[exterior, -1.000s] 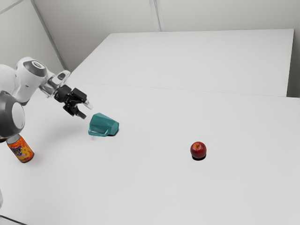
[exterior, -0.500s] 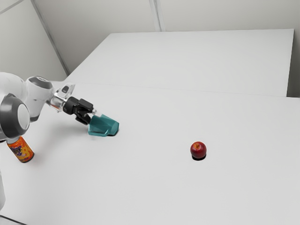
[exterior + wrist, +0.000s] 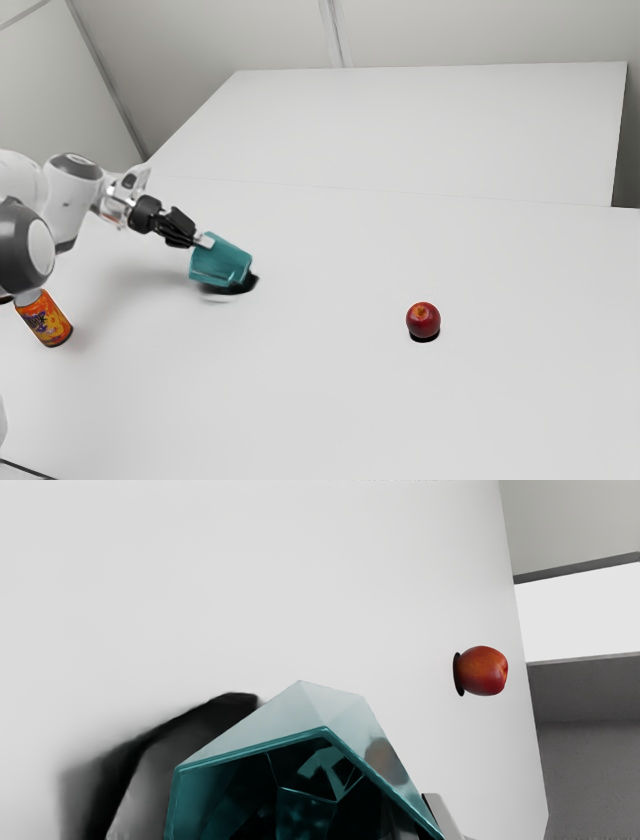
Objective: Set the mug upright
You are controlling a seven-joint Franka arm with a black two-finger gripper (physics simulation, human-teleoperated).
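Mug (image 3: 219, 263) has tipped and risen with the hand (image 3: 205, 241), which pinches it. Apple (image 3: 423, 320) rests well to the mug's right in the exterior view, can (image 3: 45, 320) to its left.

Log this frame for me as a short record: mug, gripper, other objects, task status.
mug: teal, tilted, mouth toward the gripper, apparently raised off the table
gripper: shut on the mug's wall, near the rim
apple: red, on the table, toward the exterior view's right from the mug
can: orange, upright, at the exterior view's left
task status: mug not yet upright
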